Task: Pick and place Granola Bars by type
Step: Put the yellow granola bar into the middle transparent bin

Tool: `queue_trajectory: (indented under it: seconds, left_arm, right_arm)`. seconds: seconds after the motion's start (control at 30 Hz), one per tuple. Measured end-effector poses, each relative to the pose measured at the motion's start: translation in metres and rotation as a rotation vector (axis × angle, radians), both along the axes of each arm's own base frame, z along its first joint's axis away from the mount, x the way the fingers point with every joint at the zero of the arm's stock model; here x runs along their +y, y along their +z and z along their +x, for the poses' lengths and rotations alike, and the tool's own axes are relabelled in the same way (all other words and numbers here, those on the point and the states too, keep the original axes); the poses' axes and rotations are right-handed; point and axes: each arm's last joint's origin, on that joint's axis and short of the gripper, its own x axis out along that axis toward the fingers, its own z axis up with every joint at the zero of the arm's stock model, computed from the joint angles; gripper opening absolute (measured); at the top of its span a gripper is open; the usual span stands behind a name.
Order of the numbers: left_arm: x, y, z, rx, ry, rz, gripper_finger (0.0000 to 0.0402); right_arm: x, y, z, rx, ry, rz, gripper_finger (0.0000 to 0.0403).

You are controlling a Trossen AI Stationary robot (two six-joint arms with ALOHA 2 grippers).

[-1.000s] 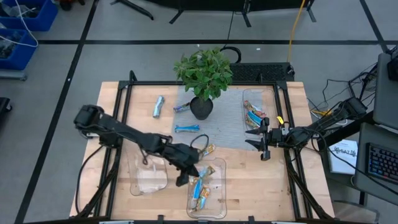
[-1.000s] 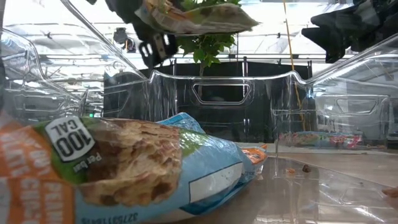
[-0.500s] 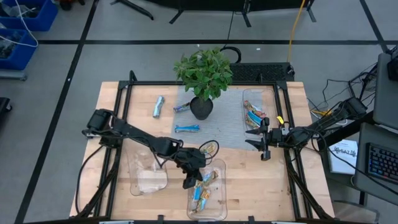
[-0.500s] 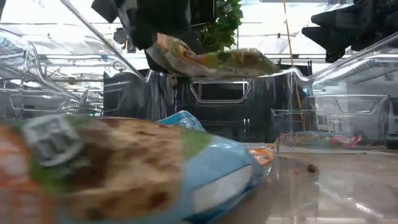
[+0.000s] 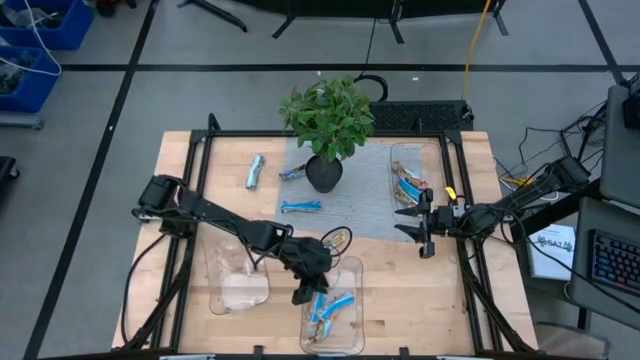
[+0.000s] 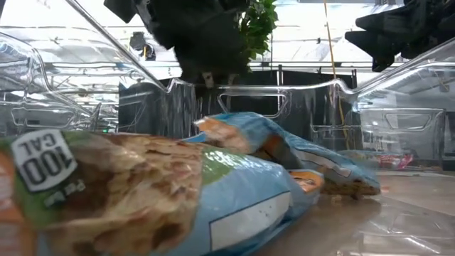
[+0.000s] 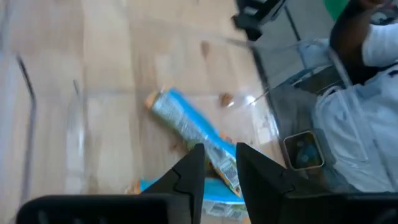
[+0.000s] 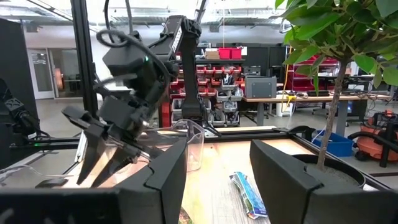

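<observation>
My left gripper [image 5: 302, 290] hangs open above the clear near tray [image 5: 352, 268]. Its fingers [image 7: 193, 177] stand just above a blue granola bar [image 7: 189, 127] without touching it. That bar lies tilted on other bars [image 5: 322, 310] in the tray and shows in the low view [image 6: 284, 149] behind a big wrapper [image 6: 106, 192]. Loose bars lie at the far left [image 5: 255, 170], beside the pot [image 5: 293, 172] and on the grey mat [image 5: 300, 207]. My right gripper [image 5: 420, 225] waits open at the right.
A potted plant [image 5: 330, 120] stands at the far middle on the grey mat [image 5: 370, 205]. A clear tray at the far right [image 5: 432, 150] holds several bars [image 5: 408, 182]. Another clear tray [image 5: 240, 285] sits at the near left. A cable loop [image 5: 335, 238] hangs at my left wrist.
My left gripper has sunk over the near tray, moving a little toward the table's right edge, and has opened. The bar it held has dropped into the tray and now lies tilted on the bars there.
</observation>
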Motion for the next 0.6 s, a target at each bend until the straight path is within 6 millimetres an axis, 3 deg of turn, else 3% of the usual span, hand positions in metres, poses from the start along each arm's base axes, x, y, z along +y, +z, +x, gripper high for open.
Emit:
queue_trajectory:
  seconds: [0.23,0.4,0.5,0.6]
  left_arm:
    - [0.007,0.043,-0.012,-0.2,-0.033,0.12,0.0107]
    - [0.022,0.073,-0.032,-0.279,0.114,0.402,0.0108]
    - [0.033,0.065,-0.037,-0.294,0.223,0.513,0.0108]
    - [0.049,0.038,-0.04,-0.285,0.268,0.536,0.0108]
  right_arm:
    - [0.0,0.0,0.0,0.002,0.0,-0.002,0.0167]
    - [0.0,-0.001,0.0,0.007,0.0,-0.005,0.0167]
    - [0.0,-0.001,0.0,0.007,0.0,-0.005,0.0167]
    - [0.0,-0.001,0.0,0.007,0.0,-0.005,0.0167]
